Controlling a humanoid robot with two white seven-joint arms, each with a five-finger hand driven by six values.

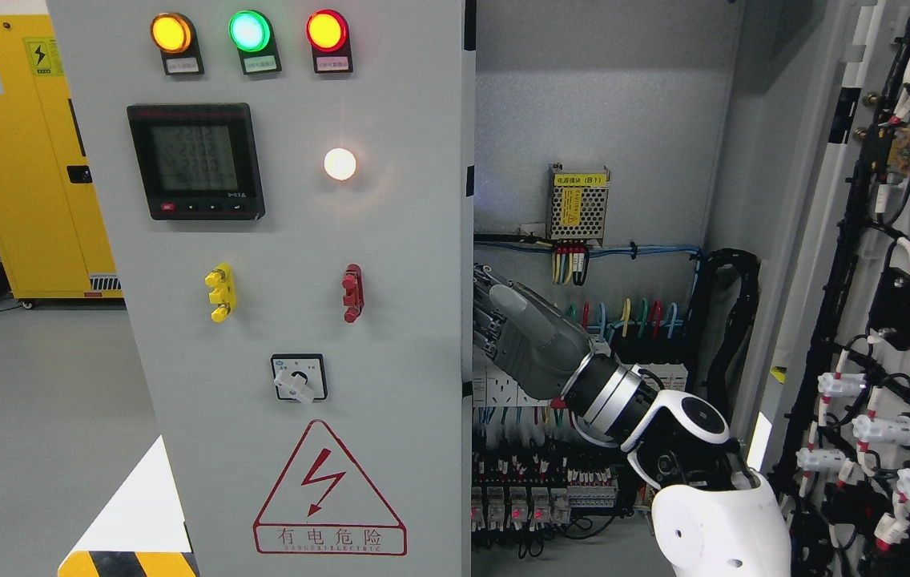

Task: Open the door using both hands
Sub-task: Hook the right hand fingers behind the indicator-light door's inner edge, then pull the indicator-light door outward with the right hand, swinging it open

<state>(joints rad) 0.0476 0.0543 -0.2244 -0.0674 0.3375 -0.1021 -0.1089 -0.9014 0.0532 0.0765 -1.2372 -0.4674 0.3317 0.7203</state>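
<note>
So your right hand (515, 332) is up against the right edge of the left door (391, 336), arm coming in from the bottom right, white forearm and silver wrist in plain sight. The grey back of the hand faces the camera and the fingertips sit right at the door's edge, partly tucked behind it. Honestly I can't tell whether the fingers are curled around that edge or just resting near it, the view's too poor there.

That left door fills everything to the left of the hand: three lamps up top (amber, green, red), a meter display (195, 160), a glowing white lamp, a yellow and a red handle-like fitting, a rotary switch (298, 378) and a red electric warning triangle (330, 490) lower down.

The right door (887, 336) is swung wide open, well off to the right of the hand, its inside covered in black cable bundles and white connectors.

Behind and above the hand you've got the cabinet interior (607, 104), with a small perforated power supply (578, 205) and coloured wiring. Below the hand, rows of terminal blocks and relays.

Far left of it all, a yellow cabinet (30, 160) stands on the floor.
</note>
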